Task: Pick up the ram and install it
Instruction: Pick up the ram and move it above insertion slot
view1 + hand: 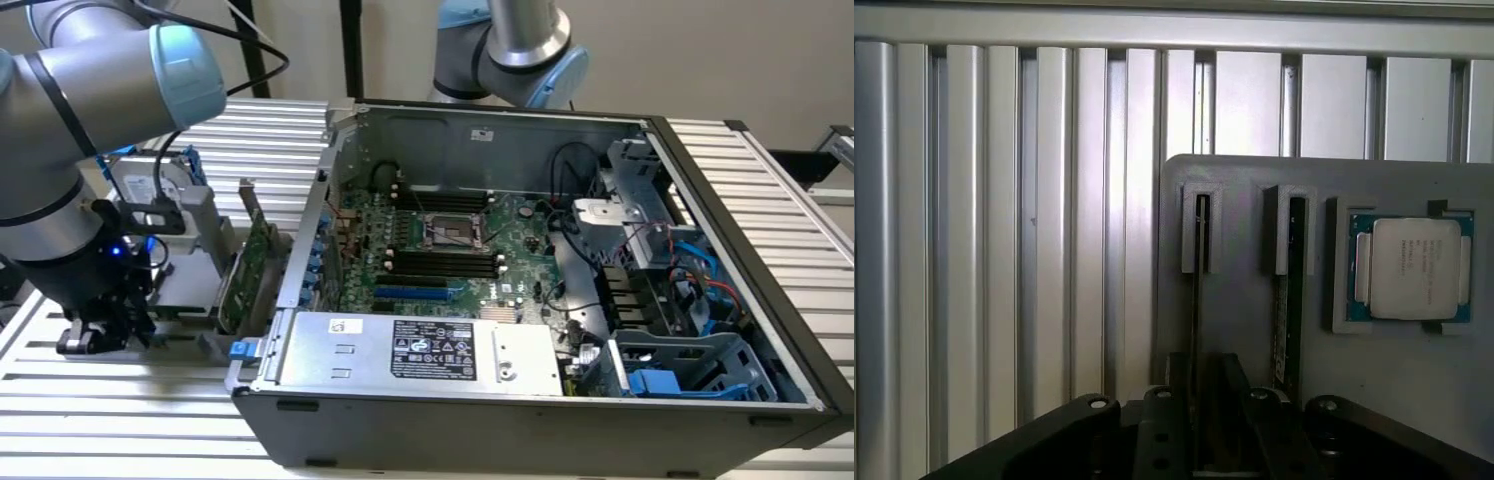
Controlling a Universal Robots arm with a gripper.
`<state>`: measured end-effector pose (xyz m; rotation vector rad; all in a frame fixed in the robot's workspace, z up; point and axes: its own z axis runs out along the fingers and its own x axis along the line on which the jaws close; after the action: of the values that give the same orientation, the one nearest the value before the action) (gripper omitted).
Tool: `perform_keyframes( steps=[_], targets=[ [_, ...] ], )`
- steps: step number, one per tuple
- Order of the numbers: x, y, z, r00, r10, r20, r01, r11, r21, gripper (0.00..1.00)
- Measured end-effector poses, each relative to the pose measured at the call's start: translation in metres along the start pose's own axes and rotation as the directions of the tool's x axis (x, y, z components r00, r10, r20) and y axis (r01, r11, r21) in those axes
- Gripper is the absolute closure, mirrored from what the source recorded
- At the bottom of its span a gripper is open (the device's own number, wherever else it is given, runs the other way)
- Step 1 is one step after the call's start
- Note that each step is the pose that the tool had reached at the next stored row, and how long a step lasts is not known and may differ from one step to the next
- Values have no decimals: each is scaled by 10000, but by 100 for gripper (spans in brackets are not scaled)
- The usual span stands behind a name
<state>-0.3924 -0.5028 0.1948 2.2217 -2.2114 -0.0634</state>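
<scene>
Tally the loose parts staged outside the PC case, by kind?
ram sticks, standing on edge in slots: 2
CPU: 1
expansion card: 1
hard drive: 1
Total: 5

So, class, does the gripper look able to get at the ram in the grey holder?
Probably yes: the gripper hangs directly over the ram, which stands edge-up in the holder with nothing covering it.
</scene>
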Motion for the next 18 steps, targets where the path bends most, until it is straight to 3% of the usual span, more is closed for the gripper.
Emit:
perform_keyframes(
  steps=[18],
  targets=[
    [2, 1, -1, 10000, 2, -1, -2, 10000, -2, 100]
  ],
)
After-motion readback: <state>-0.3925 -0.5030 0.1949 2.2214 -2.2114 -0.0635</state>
